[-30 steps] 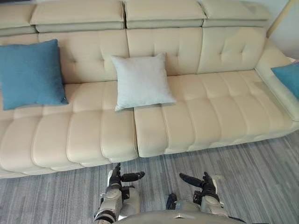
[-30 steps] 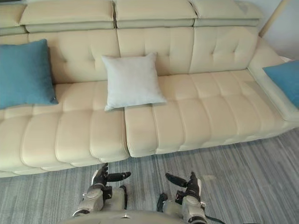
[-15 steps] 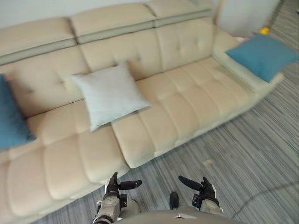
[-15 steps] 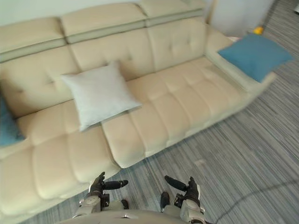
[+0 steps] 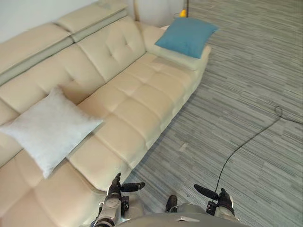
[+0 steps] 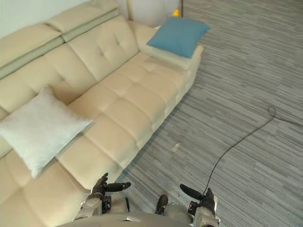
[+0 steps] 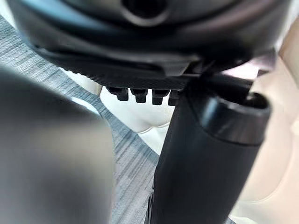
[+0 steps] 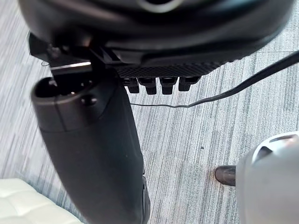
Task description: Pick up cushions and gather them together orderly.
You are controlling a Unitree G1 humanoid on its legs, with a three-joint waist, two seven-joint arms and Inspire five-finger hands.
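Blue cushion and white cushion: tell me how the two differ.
Colour: the blue cushion is teal blue, the white cushion a pale grey-white. Place: the blue cushion sits on the far armrest of the sofa, the white cushion on the seat. Pose: the blue cushion lies nearly flat, the white cushion leans tilted against the backrest. Both are square and rest on the same sofa, well apart.

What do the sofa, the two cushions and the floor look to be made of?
Sofa: cream leather or faux leather, by its smooth, slightly glossy tufted panels; which one cannot be told. Pale grey cushion: woven fabric, matte with a fine speckled texture. Blue cushion: matte cloth too, weave too small to see. Floor: likely low-pile carpet or vinyl, grey with fine streaks.
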